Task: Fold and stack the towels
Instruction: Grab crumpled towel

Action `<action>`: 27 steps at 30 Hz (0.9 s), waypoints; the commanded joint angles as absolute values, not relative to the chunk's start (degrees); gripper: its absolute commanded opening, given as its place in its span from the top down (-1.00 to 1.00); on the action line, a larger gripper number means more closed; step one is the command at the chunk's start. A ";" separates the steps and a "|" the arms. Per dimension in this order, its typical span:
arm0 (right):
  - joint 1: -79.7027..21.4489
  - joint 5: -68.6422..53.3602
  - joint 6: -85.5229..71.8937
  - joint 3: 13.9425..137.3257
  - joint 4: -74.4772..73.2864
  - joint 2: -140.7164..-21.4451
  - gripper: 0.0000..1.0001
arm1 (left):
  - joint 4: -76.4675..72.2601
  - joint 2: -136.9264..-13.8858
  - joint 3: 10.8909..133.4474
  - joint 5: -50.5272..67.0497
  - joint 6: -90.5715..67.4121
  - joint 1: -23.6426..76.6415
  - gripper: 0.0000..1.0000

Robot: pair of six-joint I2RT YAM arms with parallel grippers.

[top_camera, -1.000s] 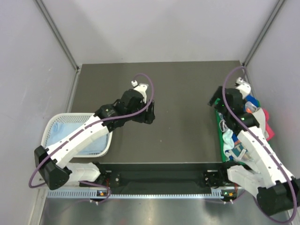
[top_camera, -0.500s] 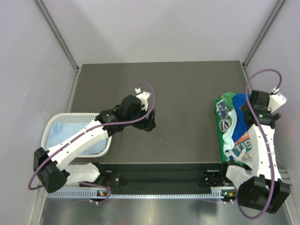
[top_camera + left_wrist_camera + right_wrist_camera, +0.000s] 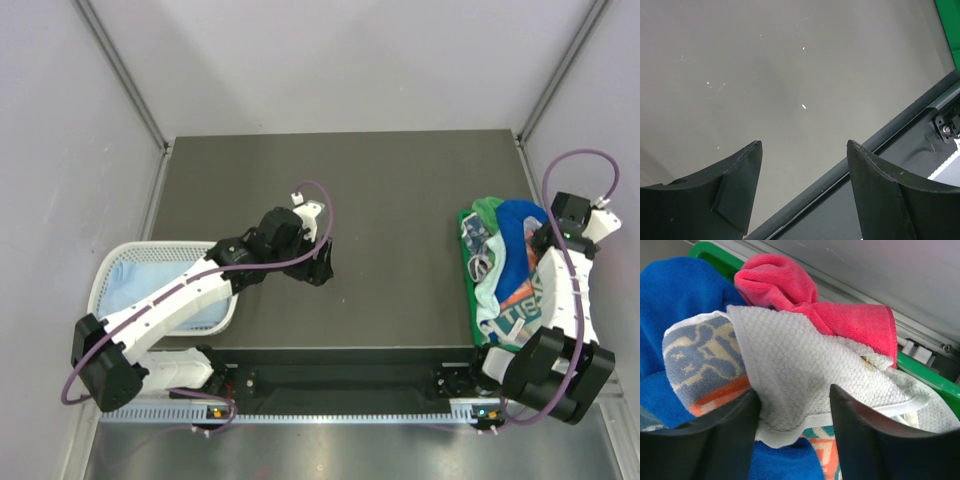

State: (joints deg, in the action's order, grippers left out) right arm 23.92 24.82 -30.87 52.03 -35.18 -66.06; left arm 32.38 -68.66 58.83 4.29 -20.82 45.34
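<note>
A white waffle towel [image 3: 800,375] lies between the right jaws, which straddle it; whether they pinch it I cannot tell. Beyond them sits a pink towel [image 3: 805,300] and left of them a blue towel [image 3: 680,295], all heaped in the green tray [image 3: 932,385]. The left jaws stand released over bare worktop [image 3: 790,65], the left arm [image 3: 190,290] stretched low. Only the overhead view shows the basket [image 3: 108,265] behind them, holding a pale blue towel [image 3: 150,288].

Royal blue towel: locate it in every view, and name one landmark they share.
Top external: royal blue towel at the right, over the green tray.
Left wrist: not in it.
Right wrist: royal blue towel at the left edge.
Shared landmark: green tray, its rim showing in all three.
</note>
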 commanded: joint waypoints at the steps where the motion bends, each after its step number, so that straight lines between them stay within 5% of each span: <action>1: 24.70 22.59 -31.29 52.56 -31.55 -65.57 -0.02 | 28.83 -66.53 58.18 5.71 -20.13 45.44 -0.47; 3: 24.70 22.76 -31.20 52.56 -31.64 -65.30 0.35 | 29.00 -66.45 58.18 6.06 -20.13 45.44 -0.47; 9: 24.70 22.50 -30.76 54.58 -33.04 -64.43 0.99 | 29.53 -66.18 57.92 6.50 -20.13 45.53 -0.47; 11: 24.70 21.98 -30.41 55.81 -33.84 -63.81 0.85 | 29.79 -65.66 58.01 6.42 -20.04 45.44 -0.47; 12: 24.70 21.36 -30.06 56.33 -34.10 -63.55 0.52 | 29.62 -65.57 57.92 6.33 -20.04 45.53 -0.47; 13: 24.70 20.66 -29.88 56.86 -34.36 -63.46 0.40 | 29.45 -65.39 57.75 6.42 -20.04 45.44 -0.47; 19: 24.70 20.57 -29.09 55.73 -33.22 -63.28 0.17 | 29.36 -67.50 58.18 8.35 -20.22 45.44 -0.47; 27: 24.70 21.45 -27.51 53.09 -31.55 -64.95 0.19 | 30.14 -69.61 59.15 8.17 -20.13 45.44 -0.47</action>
State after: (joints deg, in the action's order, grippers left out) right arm 24.08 20.91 -28.91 53.60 -33.89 -64.38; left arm 31.66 -69.01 57.93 7.35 -20.82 45.34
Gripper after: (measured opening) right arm 0.409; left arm 0.735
